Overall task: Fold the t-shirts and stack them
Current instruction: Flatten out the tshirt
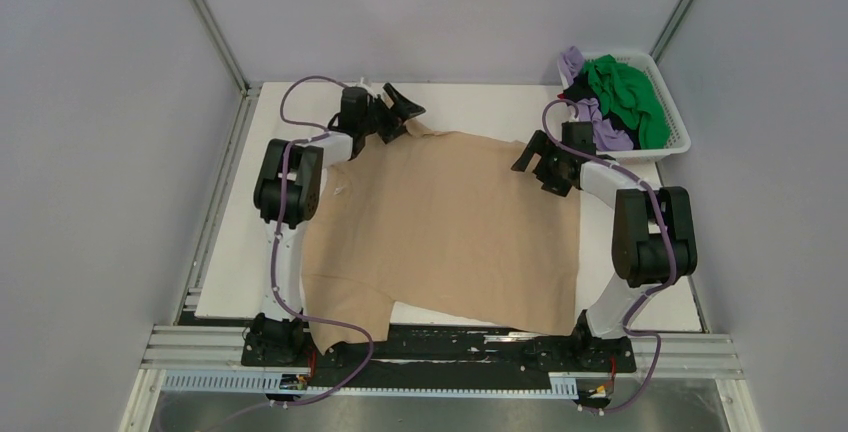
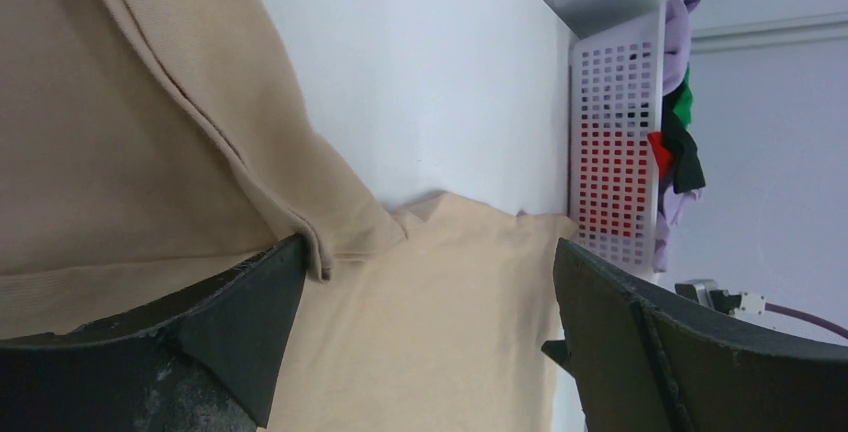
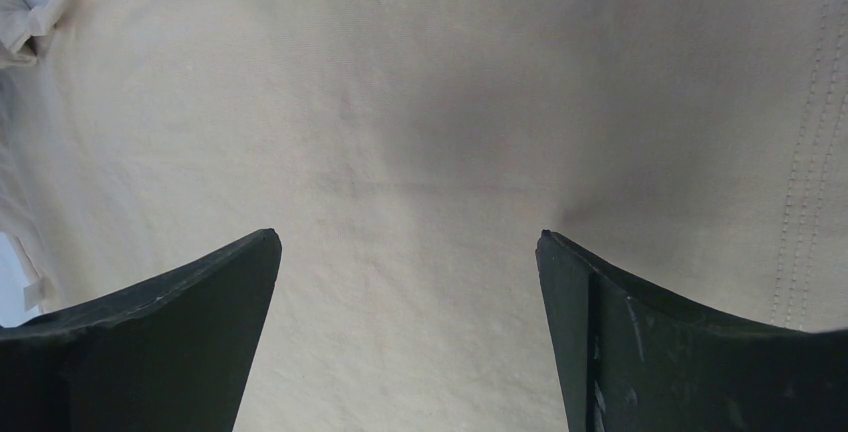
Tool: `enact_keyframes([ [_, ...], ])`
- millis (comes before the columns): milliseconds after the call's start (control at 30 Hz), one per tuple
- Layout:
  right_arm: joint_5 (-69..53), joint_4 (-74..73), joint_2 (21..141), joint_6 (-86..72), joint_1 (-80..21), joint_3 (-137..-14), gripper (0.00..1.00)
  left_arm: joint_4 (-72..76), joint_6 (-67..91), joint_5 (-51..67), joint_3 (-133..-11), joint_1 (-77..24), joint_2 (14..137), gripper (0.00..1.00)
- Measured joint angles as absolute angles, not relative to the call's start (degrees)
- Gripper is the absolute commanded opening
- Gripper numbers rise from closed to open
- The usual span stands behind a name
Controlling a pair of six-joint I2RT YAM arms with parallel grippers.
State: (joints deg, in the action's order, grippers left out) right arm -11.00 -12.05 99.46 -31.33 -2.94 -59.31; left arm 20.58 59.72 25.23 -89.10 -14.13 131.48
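Note:
A tan t-shirt (image 1: 450, 222) lies spread over the white table, with its near hem reaching past the front edge. My left gripper (image 1: 400, 117) hovers open at the shirt's far left corner. In its wrist view the gripper (image 2: 430, 247) has the tan cloth (image 2: 450, 332) below it and a folded sleeve edge beside the left finger (image 2: 250, 312). My right gripper (image 1: 538, 170) is open over the far right part of the shirt. Its wrist view shows the gripper (image 3: 408, 237) with only flat tan cloth (image 3: 420, 102) beneath. Neither gripper holds anything. Green (image 1: 625, 92), lilac (image 1: 608, 132) and black (image 1: 580, 92) t-shirts lie bunched in the basket.
A white lattice basket (image 1: 655, 153) stands at the back right corner of the table; it also shows in the left wrist view (image 2: 615, 142). Grey walls close in the table on three sides. Purple cables loop along both arms.

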Motion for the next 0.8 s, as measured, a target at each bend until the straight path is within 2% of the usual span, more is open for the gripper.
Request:
enact_keyframes([
  [267, -10.9, -12.1, 99.5, -31.2, -2.9, -59.3, 1.0, 20.0, 59.7, 24.9, -93.3, -14.9, 133.3, 0.96],
  [400, -10.5, -12.1, 99.5, -31.2, -2.9, -59.3, 1.0, 14.6, 58.2, 22.5, -93.5, -15.2, 133.5, 0.95],
  [533, -10.4, -12.1, 99.5, -31.2, -2.9, -59.3, 1.0, 9.3, 56.3, 18.8, -94.7, -15.6, 133.4, 0.88],
  [667, -10.4, -12.1, 99.5, -31.2, -2.9, -59.3, 0.99, 4.3, 54.5, 15.0, -96.8, -16.3, 133.4, 0.71],
  [700, -10.4, -12.1, 99.5, -31.1, -2.9, -59.3, 0.99, 3.3, 54.0, 14.3, -97.2, -16.4, 133.4, 0.62],
  [733, -10.3, -12.1, 99.5, -31.1, -2.9, -59.3, 0.99, 2.3, 53.8, 13.9, -97.5, -16.5, 133.4, 0.57],
  [800, -10.1, -12.1, 99.5, -31.1, -2.9, -59.3, 0.99, 0.4, 53.4, 13.4, -98.3, -16.6, 133.6, 0.38],
])
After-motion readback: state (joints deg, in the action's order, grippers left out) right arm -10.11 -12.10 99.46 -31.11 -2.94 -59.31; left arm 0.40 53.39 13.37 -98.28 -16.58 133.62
